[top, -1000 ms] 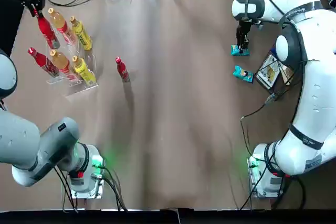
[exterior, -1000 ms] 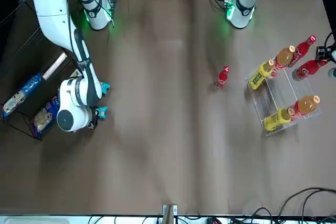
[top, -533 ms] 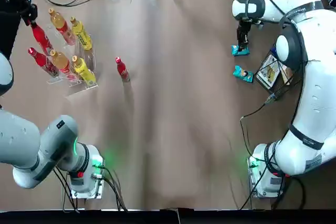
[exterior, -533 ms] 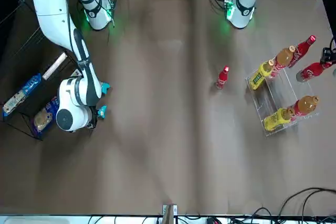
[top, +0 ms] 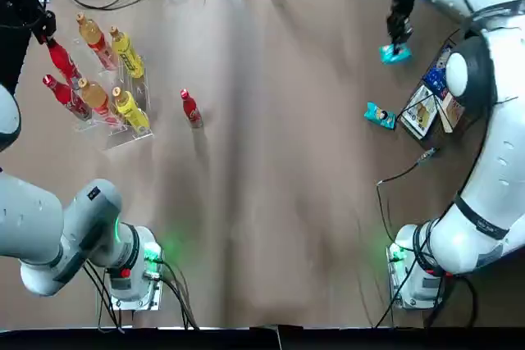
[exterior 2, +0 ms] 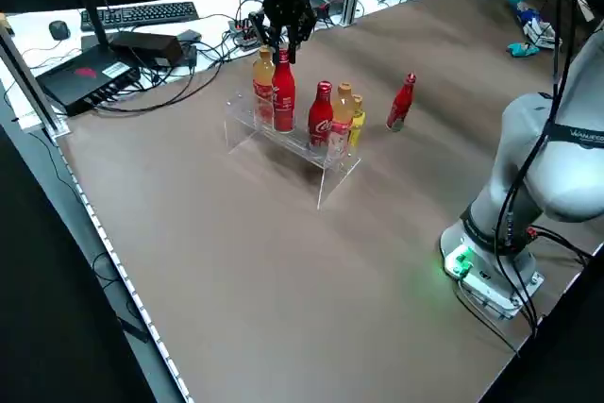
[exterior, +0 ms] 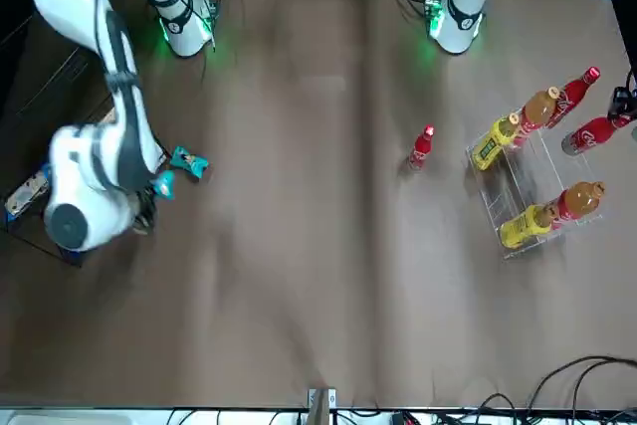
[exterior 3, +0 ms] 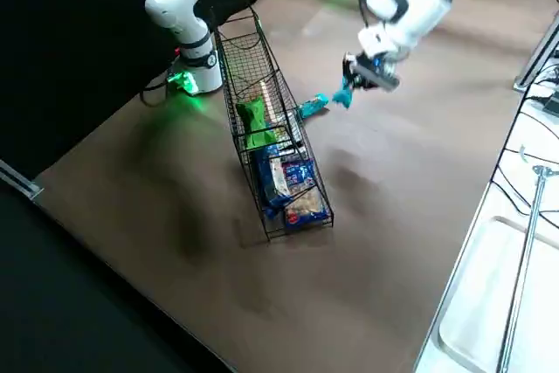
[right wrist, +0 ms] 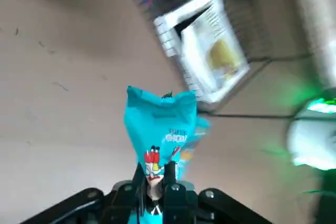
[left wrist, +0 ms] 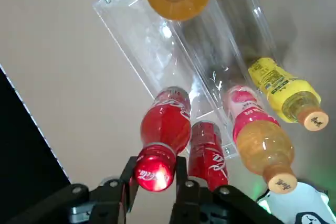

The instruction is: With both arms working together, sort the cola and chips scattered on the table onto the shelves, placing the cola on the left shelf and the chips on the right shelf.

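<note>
My left gripper (top: pixel 43 24) is shut on the cap of a red cola bottle (top: pixel 61 60), which leans in the far-left slot of the clear left shelf (top: pixel 123 134). In the left wrist view the held cola (left wrist: pixel 165 129) lies beside a second cola (left wrist: pixel 207 156) in the rack. A third cola (top: pixel 190 108) stands alone on the table. My right gripper (top: pixel 399 37) is shut on a teal chips packet (top: pixel 395 54) held in the air beside the black wire right shelf (exterior 3: pixel 262 67). Another teal chips packet (top: pixel 379 114) lies on the table. A green chips packet (exterior 3: pixel 253 120) sits in the wire shelf.
Orange bottles (top: pixel 90 34) and yellow bottles (top: pixel 127 53) fill the other slots of the clear rack. Flat blue-and-white packets (exterior 3: pixel 293 181) lie in the wire shelf. Cables and a keyboard (exterior 2: pixel 142 14) lie beyond the table's far edge. Brown tabletop (top: pixel 279 170) spans the middle.
My right gripper has lifted the teal chips packet off the table. The left gripper lowered its cola into the rack slot, then held still.
</note>
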Motion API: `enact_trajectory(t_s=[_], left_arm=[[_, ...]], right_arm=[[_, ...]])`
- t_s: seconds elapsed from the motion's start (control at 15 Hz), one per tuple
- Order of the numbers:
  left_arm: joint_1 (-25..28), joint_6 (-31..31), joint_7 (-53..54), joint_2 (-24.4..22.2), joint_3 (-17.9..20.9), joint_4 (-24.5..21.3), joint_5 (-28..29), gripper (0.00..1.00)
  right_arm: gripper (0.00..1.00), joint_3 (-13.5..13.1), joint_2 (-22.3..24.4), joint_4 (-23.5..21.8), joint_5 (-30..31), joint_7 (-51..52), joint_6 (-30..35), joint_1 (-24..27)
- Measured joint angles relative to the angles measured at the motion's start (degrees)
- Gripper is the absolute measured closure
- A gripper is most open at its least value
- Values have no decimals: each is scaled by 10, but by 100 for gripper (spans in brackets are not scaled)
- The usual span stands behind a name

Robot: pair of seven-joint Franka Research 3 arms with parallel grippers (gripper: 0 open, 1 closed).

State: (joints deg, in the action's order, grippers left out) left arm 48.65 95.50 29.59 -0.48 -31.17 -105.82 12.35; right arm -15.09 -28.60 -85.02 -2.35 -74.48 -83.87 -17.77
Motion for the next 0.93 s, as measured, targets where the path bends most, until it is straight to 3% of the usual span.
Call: enact_trajectory(t_s=[0.2, 0.4, 0.6, 0.93], left_arm=[[3, -1, 1, -13, 1, -11, 0, 68], [8, -1, 4, -24, 1, -23, 0, 68], [8, -1, 5, -27, 1, -27, 0, 68], [9, 11, 7, -38, 1, -41, 0, 68]], right_arm=[[84, -8, 35, 62, 47, 85, 130, 2], [84, -13, 48, 109, 126, 212, 202, 4], [84, -17, 72, 134, 206, 313, 227, 5], [84, -18, 107, 138, 314, 432, 240, 9]])
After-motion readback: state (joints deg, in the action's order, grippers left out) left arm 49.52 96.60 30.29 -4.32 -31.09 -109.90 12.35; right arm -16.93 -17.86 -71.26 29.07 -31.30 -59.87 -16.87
